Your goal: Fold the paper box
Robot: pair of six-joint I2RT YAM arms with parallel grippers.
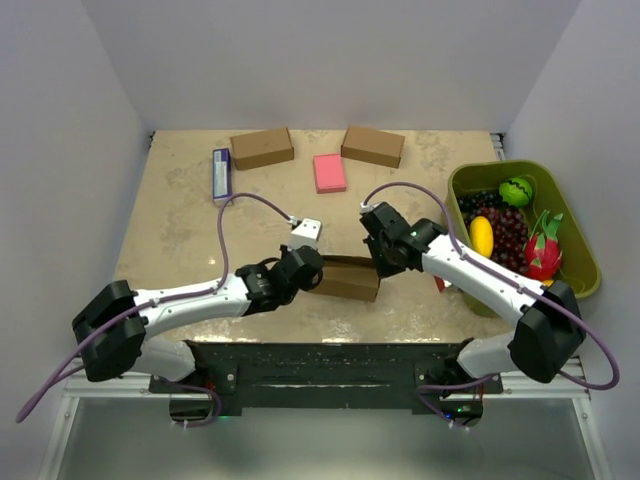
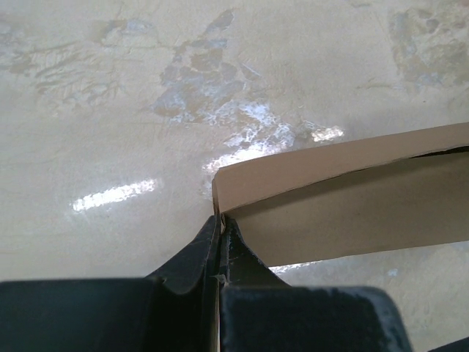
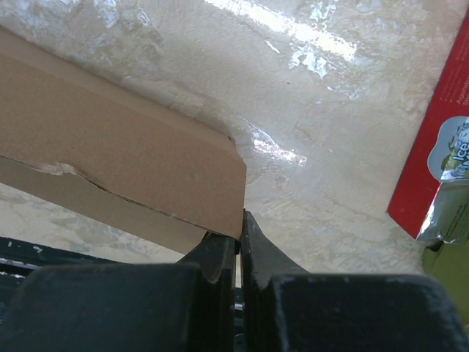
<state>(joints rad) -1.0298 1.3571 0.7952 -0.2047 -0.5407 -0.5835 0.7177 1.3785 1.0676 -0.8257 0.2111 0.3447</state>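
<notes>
The paper box (image 1: 348,278) is a brown cardboard box near the table's front middle, held between both grippers. My left gripper (image 1: 312,272) is shut on the box's left end wall; in the left wrist view the cardboard (image 2: 344,198) runs right from the closed fingertips (image 2: 219,224). My right gripper (image 1: 380,262) is shut on the box's right end; in the right wrist view the box (image 3: 124,158) stretches left from the pinched fingertips (image 3: 240,224). Its closing flap shows a slightly open seam with a small tear.
Two ready-made brown boxes (image 1: 262,147) (image 1: 372,146) and a pink pad (image 1: 329,172) lie at the back. A blue-white carton (image 1: 221,174) lies back left. A green bin (image 1: 578,235) of fruit stands at the right, a red packet (image 3: 440,169) beside it.
</notes>
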